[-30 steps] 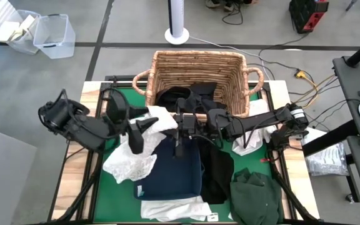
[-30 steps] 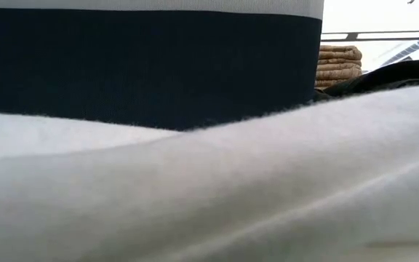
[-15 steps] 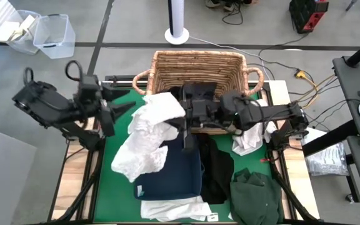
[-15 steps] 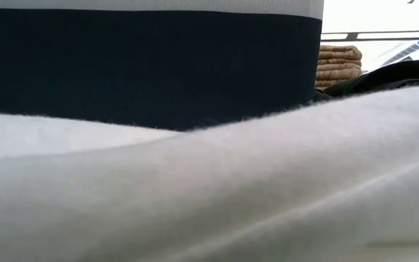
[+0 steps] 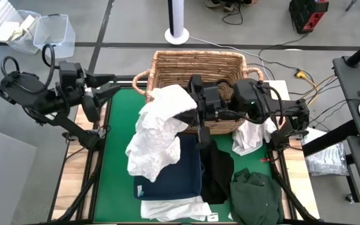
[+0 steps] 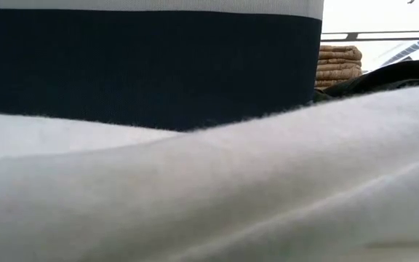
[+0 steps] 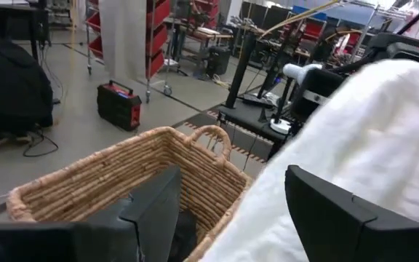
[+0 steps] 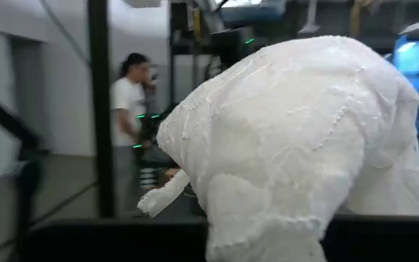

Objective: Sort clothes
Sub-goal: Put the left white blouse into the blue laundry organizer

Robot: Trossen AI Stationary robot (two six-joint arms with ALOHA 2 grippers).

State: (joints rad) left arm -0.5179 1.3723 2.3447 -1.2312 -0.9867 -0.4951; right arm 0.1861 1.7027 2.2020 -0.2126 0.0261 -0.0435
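The white garment point(image 5: 158, 128) is soft, crinkled, matt cloth with a raised stitched texture. The basket point(image 5: 197, 70) is rough woven wicker. The tabletop point(image 5: 114, 134) has a matt green cover.

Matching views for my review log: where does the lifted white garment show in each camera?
High view: the white garment hangs mid-picture from the right gripper, before the wicker basket.
Low view: cannot tell; white fabric fills the foreground.
Left wrist view: right side.
Right wrist view: centre.
Shared landmark: the wicker basket, also in the left wrist view.

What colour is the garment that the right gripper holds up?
White garment, seen best in the high view.
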